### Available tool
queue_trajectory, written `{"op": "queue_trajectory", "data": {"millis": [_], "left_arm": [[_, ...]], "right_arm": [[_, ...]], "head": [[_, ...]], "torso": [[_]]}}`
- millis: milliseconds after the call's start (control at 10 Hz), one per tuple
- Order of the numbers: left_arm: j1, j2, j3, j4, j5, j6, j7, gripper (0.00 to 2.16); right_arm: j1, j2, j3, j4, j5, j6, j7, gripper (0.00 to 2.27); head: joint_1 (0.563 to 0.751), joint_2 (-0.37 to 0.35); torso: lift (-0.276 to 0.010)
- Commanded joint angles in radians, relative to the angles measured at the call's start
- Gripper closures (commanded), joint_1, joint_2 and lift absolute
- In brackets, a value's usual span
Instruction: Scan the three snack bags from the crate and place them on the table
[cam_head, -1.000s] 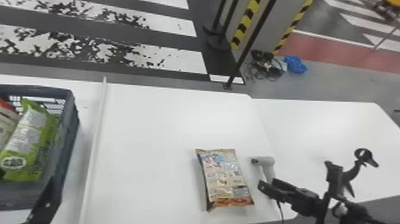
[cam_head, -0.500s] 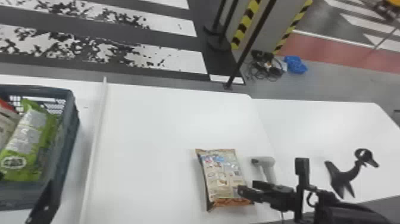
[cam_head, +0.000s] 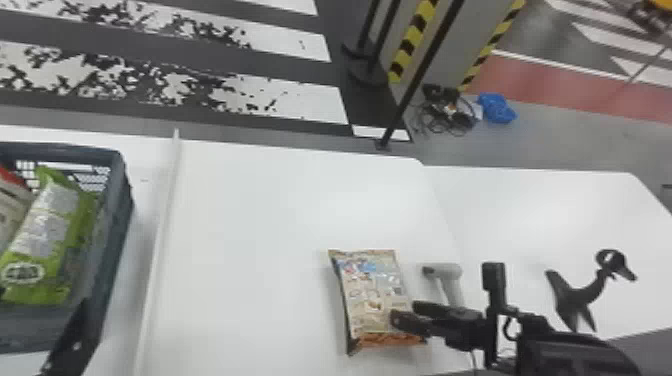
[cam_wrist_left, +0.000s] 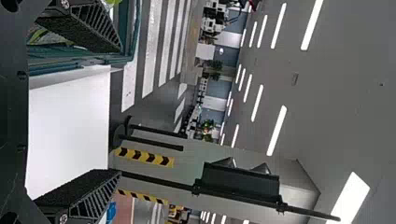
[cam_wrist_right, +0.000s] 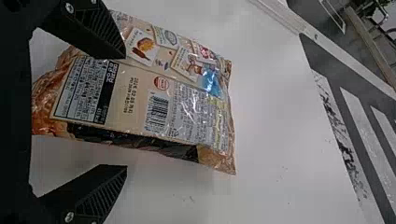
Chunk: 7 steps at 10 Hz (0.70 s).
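Head view has the right gripper (cam_head: 405, 312), fingers apart, apparently over the snack bag (cam_head: 372, 295) on the table (cam_head: 260, 225) near the scanner (cam_head: 447, 272); the left gripper (cam_head: 72, 340), also spread, is at the crate (cam_head: 114, 225)

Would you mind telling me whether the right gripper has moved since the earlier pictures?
Yes: in the head view, the right gripper has moved left, from beside the grey scanner to over the unmoved snack bag.
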Motion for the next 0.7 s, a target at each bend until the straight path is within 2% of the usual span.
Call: {"op": "queue_trajectory", "data": {"millis": [0,100,200,300,600], "left_arm": [[-0.001,0.000,0.000,0.000,0.000,0.000,0.000,0.07],[-0.003,0.000,0.000,0.000,0.000,0.000,0.000,0.07],[-0.003,-0.002,0.003,0.002,0.000,0.000,0.002,0.07],[-0.004,-0.003,0.007,0.003,0.000,0.003,0.002,0.07],[-0.012,-0.005,0.007,0.009,0.000,0.006,0.008,0.07]], "right_arm": [[-0.008,-0.002,0.034,0.012,0.023,-0.008,0.003,0.50],[-0.016,0.000,0.056,0.013,0.042,-0.008,0.005,1.55],[-0.024,0.002,0.059,0.021,0.043,-0.008,0.006,2.15],[-0.024,0.003,0.062,0.018,0.042,-0.027,0.009,2.22],[0.034,0.015,0.019,-0.065,-0.001,-0.042,0.008,2.22]], "head": [[0.695,-0.350],[0.695,-0.350],[0.695,-0.337],[0.695,-0.324],[0.695,-0.302]], "torso": [[-0.037],[-0.037],[-0.037],[-0.037],[-0.037]]}}
